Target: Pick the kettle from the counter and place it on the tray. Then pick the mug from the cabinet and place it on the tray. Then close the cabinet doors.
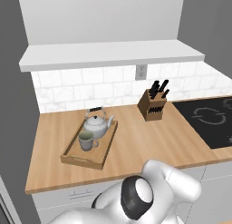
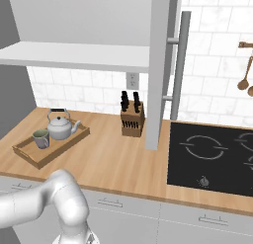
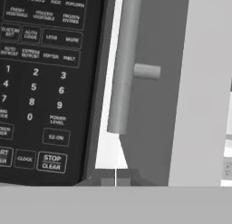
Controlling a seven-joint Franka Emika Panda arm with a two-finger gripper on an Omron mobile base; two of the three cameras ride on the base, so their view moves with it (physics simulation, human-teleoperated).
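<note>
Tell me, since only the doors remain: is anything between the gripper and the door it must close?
Nothing visible. In the hand view the shut gripper sits right at the open door below its bar handle, with the microwave keypad alongside.

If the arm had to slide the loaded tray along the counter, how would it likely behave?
The tray looks rigid wood, so it would probably slide flat without flexing. Its raised rim should keep the mug and kettle from slipping off. The kettle, squat and sitting toward the far end, seems unlikely to tip, though its weight there may make the tray pivot.
</note>
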